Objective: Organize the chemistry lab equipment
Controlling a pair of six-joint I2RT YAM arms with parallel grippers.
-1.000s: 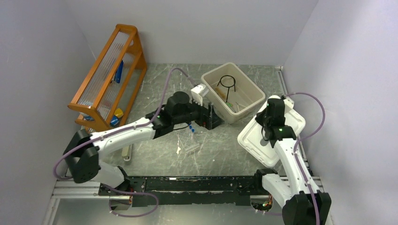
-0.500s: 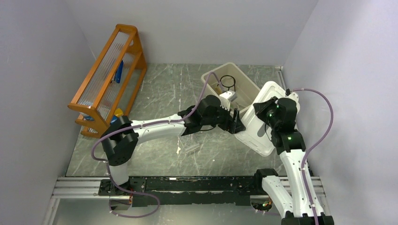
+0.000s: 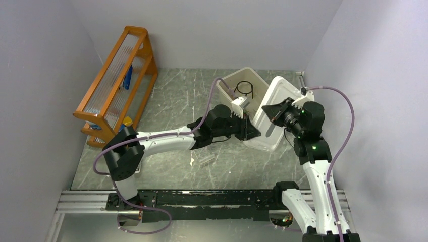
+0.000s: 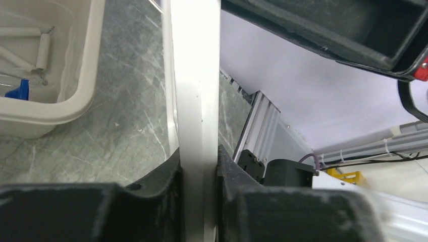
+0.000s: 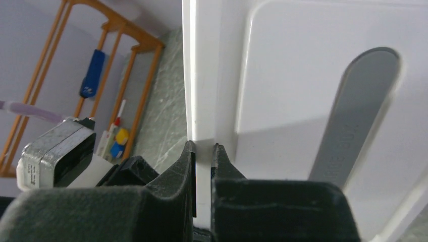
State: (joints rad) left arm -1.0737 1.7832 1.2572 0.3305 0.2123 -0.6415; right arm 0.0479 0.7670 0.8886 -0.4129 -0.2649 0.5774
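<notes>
The white lid (image 3: 275, 93) stands tilted on edge beside the beige bin (image 3: 225, 81), held from both sides. My left gripper (image 3: 251, 132) is shut on the lid's lower edge; in the left wrist view the lid's rim (image 4: 197, 75) runs straight between the fingers of that gripper (image 4: 198, 156). My right gripper (image 3: 270, 112) is shut on the lid's same edge, farther up, and the right wrist view shows this gripper (image 5: 204, 148) pinching the lid (image 5: 282, 91). A black wire ring (image 3: 243, 87) lies in the bin. White tubes (image 4: 43, 50) and a blue piece (image 4: 19, 91) also lie inside.
The orange wooden rack (image 3: 118, 75) stands at the back left with a blue item (image 3: 127, 77) in it. A clear tube (image 3: 206, 159) and a small white piece (image 3: 192, 161) lie loose on the marbled table in front of the left arm.
The right gripper raised the lid from flat on the table to upright beside the bin. The left arm swung right and closed on the lid's lower edge.
</notes>
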